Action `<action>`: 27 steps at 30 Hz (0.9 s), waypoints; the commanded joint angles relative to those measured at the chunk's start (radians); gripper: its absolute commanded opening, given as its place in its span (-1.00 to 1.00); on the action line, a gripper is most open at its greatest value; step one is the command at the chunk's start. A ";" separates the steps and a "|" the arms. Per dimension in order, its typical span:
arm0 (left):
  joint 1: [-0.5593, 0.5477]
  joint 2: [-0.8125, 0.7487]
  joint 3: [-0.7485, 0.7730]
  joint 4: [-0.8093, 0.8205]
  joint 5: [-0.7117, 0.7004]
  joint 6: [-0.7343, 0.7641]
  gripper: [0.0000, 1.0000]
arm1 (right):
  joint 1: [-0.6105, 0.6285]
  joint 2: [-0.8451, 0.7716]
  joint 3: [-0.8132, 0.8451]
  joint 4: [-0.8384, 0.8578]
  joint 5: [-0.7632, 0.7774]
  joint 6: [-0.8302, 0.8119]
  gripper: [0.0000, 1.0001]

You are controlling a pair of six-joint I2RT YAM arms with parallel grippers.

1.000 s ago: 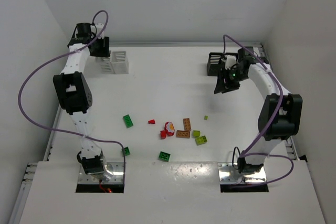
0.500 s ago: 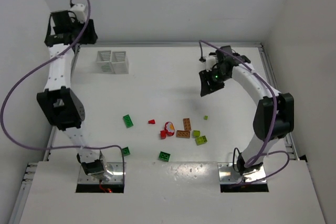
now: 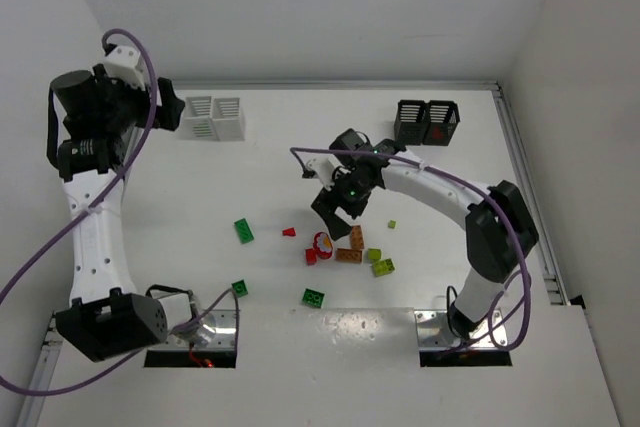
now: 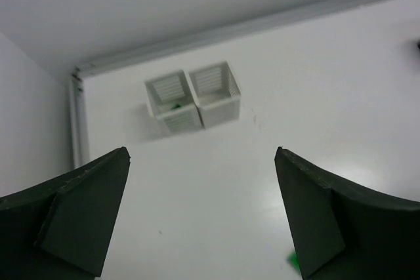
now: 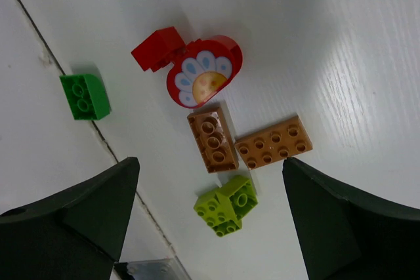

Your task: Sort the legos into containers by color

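Note:
Loose legos lie mid-table: a red flower piece (image 5: 203,80), a red brick (image 5: 157,48), a dark green brick (image 5: 84,96), two orange-brown bricks (image 5: 212,139) and lime green bricks (image 5: 228,204). My right gripper (image 3: 338,209) hovers open right above this cluster (image 3: 345,249) and holds nothing. More dark green bricks (image 3: 244,231) lie to the left. My left gripper (image 3: 168,113) is raised at the far left, open and empty. It looks down on the white containers (image 4: 193,100), where a bit of green shows in the left bin. The black containers (image 3: 428,122) stand at the back right.
A raised rail (image 3: 330,85) runs along the table's back edge, with white walls on three sides. A dark green brick (image 3: 240,288) lies by the left arm's base plate (image 3: 192,332). Purple cables loop off both arms.
My left arm drew back up and away from the white containers and its jaws opened. My right arm swung from the black containers to the brick cluster and opened too.

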 commanded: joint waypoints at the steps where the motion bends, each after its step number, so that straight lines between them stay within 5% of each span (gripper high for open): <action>1: 0.051 0.003 -0.032 -0.126 0.166 0.061 0.98 | 0.025 0.007 -0.033 0.052 -0.027 -0.138 0.83; 13: 0.071 -0.008 -0.092 -0.164 0.248 0.113 0.98 | 0.157 0.043 -0.155 0.114 -0.053 -0.587 0.88; 27: 0.071 -0.008 -0.119 -0.164 0.248 0.141 0.98 | 0.197 0.149 -0.120 0.235 0.029 -0.677 1.00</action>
